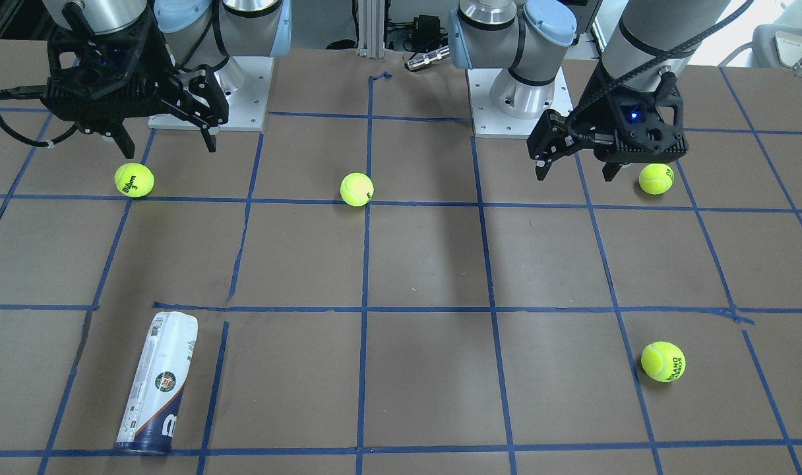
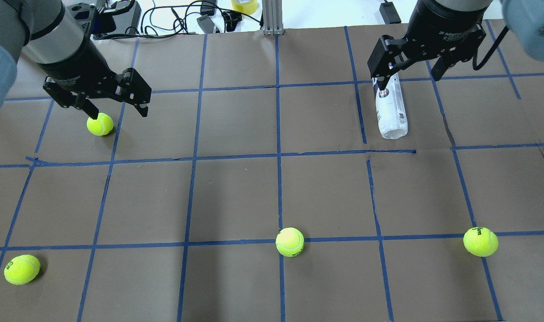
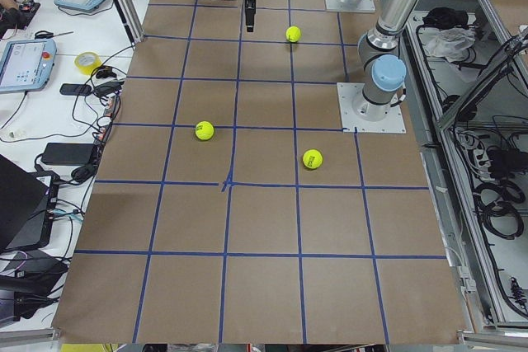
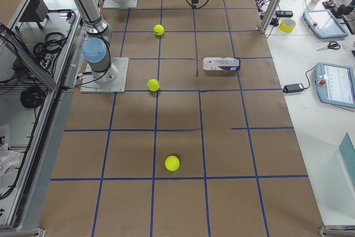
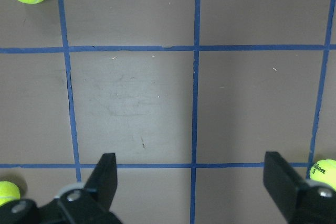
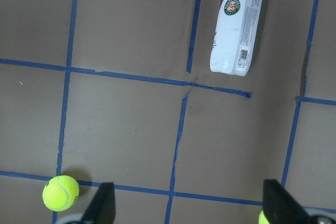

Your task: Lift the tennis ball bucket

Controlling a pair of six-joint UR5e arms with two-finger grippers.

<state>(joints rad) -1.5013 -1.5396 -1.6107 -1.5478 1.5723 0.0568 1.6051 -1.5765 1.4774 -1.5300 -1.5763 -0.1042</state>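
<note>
Overhead exterior view, from left to right. At the lower left corner, near-left ball (image 2: 22,269), alone on the table (image 2: 236,197). Higher up, left gripper (image 2: 118,112), raised above the table, fingers spread wide, holding nothing. Just under one fingertip in this view, far-left ball (image 2: 99,124); contact not possible to judge from here. In the left wrist-mounted view, only bare brown surface and blue tape lines (image 5: 195,103) between the two fingers (image 5: 106,177).

Further right, close to the robot's edge, middle ball (image 2: 290,242), resting on a tape crossing.

Then the tennis ball bucket (image 2: 390,109), on the robot's right half, at the far side of the table. Lying on its side beside a tape line, pale end toward the robot. In the exterior front-facing view, navy band (image 1: 147,432) at the end nearest the operators' edge.

Over the bucket's far end, right gripper (image 2: 406,79), raised, fingers wide apart, gripping nothing; one finger overlapping the bucket in the picture only. In the right wrist-mounted view, bucket well ahead of the fingers (image 6: 103,203) and apart from them, only table between the two.

Last, near-right ball (image 2: 480,241), on a tape line close to the robot's edge.
</note>
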